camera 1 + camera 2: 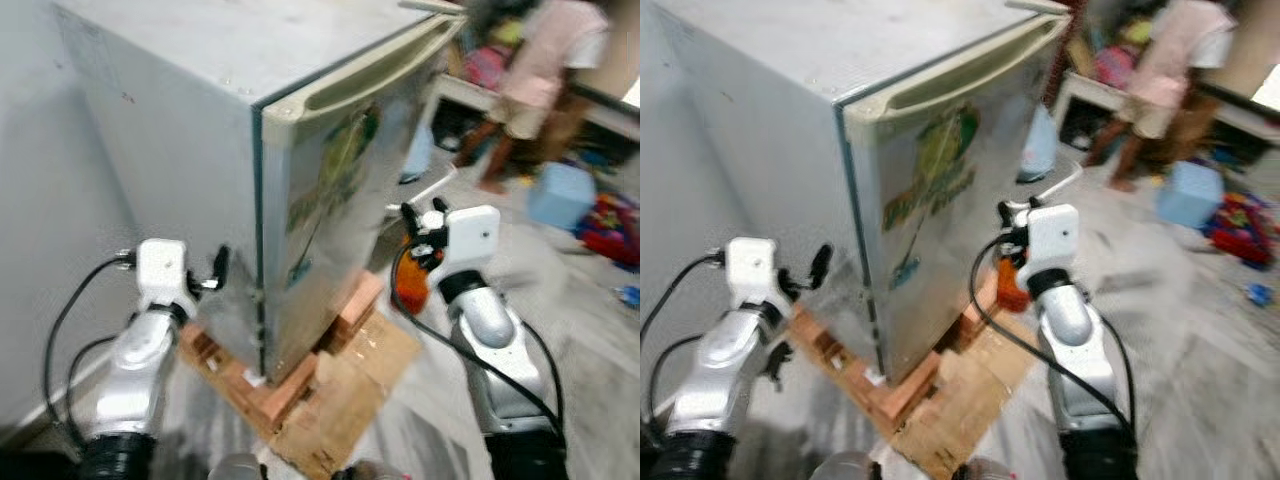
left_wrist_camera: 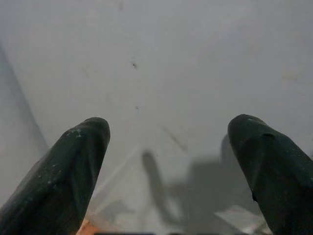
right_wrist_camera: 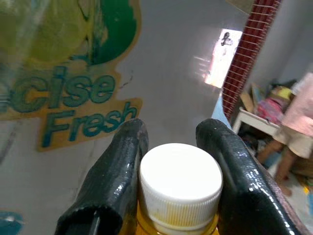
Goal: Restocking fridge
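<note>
- A Unitree G1 stands before a small grey fridge (image 1: 300, 190), its door shut and bearing a green-and-yellow "Fresh" sticker (image 3: 73, 93); the fridge rests on bricks (image 1: 265, 390) and flattened cardboard (image 1: 350, 390).
- The right gripper (image 3: 171, 147) is clenched around a bottle (image 3: 180, 183) with a white screw cap and an orange body, the 2 black fingers (image 3: 120, 171) pressing its neck from either side. The bottle hangs just beside the door's lower front, off the floor.
- The left gripper (image 2: 166, 147) hovers near the fridge's plain side wall, fingers spread apart and holding nothing.
- A person (image 1: 545, 90) in pink stands well apart in the background, among toys and a blue box (image 1: 560, 195).
- Judgement: restocking has barely started, since the door is not yet open and the bottle is outside.
- Risks: the grip sits high, near the cap, so the bottle could swing or slip if the arm moves quickly. The free gripper is at the side wall, not at the handle recess (image 1: 360, 80) along the door's top edge, so a pull from there would find no purchase. A hard tug could shift the fridge on its loose bricks.
</note>
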Robot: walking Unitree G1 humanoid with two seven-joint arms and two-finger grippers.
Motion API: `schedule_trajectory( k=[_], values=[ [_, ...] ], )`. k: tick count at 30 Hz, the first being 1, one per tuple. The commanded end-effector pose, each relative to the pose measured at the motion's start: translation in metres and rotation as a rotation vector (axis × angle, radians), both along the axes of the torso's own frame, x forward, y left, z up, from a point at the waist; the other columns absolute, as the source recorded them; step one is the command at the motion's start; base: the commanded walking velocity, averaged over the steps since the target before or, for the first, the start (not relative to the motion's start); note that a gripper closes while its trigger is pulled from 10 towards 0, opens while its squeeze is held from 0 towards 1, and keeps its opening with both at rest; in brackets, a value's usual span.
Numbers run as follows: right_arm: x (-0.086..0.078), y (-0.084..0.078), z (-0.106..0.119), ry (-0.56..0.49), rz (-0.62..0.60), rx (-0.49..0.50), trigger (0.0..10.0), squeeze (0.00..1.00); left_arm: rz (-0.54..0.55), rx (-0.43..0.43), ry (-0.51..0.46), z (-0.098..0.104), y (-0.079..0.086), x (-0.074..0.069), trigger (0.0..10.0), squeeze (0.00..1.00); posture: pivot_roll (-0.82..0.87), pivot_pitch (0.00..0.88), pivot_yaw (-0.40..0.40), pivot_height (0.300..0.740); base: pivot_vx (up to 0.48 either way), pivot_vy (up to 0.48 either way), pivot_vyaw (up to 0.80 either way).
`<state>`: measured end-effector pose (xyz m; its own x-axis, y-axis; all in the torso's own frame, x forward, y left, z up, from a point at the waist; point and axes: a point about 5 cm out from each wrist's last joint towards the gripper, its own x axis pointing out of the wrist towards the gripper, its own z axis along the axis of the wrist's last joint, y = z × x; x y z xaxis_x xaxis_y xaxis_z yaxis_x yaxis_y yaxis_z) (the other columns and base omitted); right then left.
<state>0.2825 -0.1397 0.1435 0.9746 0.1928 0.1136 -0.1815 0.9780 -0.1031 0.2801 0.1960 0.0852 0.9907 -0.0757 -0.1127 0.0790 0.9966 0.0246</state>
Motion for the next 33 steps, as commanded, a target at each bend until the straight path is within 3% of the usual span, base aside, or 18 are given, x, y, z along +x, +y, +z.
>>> schedule_trajectory(
  k=[1,13,21,33],
  values=[
    [0.001,-0.008,0.007,-0.026,-0.022,-0.018,10.0,0.00,-0.054,-0.021,-0.020,0.005,-0.010,0.001,10.0,0.00,0.09,0.000,-0.064,0.740,0.000,0.000,-0.63],
    [0.000,-0.008,0.007,-0.026,-0.025,-0.023,10.0,0.00,-0.112,-0.029,0.002,0.004,-0.020,-0.002,10.0,0.00,0.08,0.000,-0.054,0.740,0.000,0.000,-0.15],
    [-0.002,-0.008,0.004,-0.011,-0.026,-0.019,10.0,0.00,-0.117,-0.027,0.014,0.003,-0.020,-0.004,10.0,0.00,0.08,0.000,-0.053,0.740,-0.161,0.000,-0.34],
    [-0.004,-0.008,0.004,-0.015,-0.026,-0.029,10.0,0.00,-0.124,-0.022,0.013,0.003,-0.021,-0.004,10.0,0.00,0.08,0.000,-0.051,0.740,-0.065,0.000,0.00]
  ],
)
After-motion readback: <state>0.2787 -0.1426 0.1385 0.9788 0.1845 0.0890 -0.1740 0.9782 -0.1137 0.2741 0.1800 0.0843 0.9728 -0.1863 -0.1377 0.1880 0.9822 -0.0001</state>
